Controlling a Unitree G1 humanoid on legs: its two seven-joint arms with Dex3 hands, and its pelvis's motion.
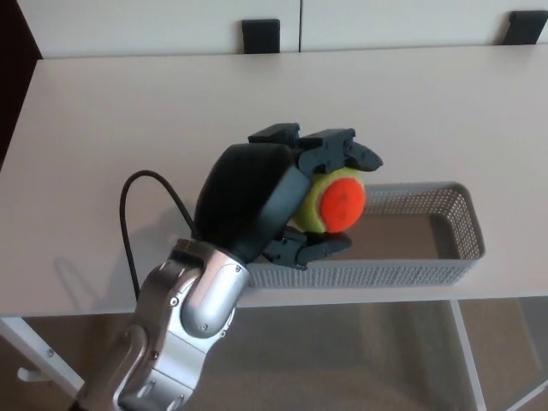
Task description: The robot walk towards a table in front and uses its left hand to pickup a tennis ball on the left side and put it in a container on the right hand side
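We hold one view: our head camera, set high, facing forward and steeply down, close over the table (128, 103), its near edge and the floor (342, 360) beneath.

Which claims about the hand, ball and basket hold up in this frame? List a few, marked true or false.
1. The left hand is closed around the ball. True.
2. The ball lies on the floor of the basket. False: it is in the hand's grip, at the basket's left end.
3. The basket is grey mesh and stands near the front edge of the table. True.
4. The right hand steadies the basket. False: no right hand shows.
5. The ball is plain white. False: it is yellow-green and orange.
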